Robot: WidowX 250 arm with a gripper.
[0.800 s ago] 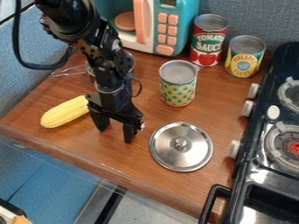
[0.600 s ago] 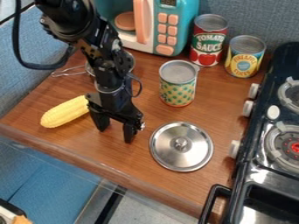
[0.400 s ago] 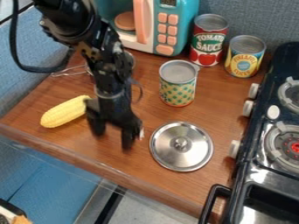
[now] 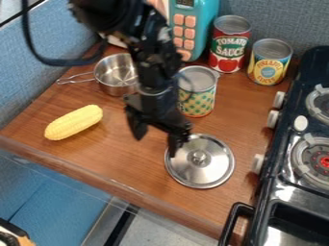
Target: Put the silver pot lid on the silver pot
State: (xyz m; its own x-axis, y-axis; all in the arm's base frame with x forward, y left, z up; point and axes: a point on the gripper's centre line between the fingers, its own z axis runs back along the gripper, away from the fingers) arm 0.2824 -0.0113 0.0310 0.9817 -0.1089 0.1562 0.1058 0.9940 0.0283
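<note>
On a brown wooden counter point(image 4: 109, 158), a round silver metal lid point(image 4: 210, 169) lies between an oblong yellow corncob point(image 4: 74, 123), left, and a boxy black stove point(image 4: 283, 185), right. A round silver metal pot point(image 4: 114, 76) stands behind the corncob.

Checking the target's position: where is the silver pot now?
Camera view, upper left: the silver pot sits on the counter, beyond the corn and just left of the robot arm.

Black, chunky-jointed arm point(image 4: 154, 62); black cable point(image 4: 59, 62) looping toward ten o'clock; pale band point(image 4: 154, 91) above the black, two-fingered hand point(image 4: 156, 145).
</note>
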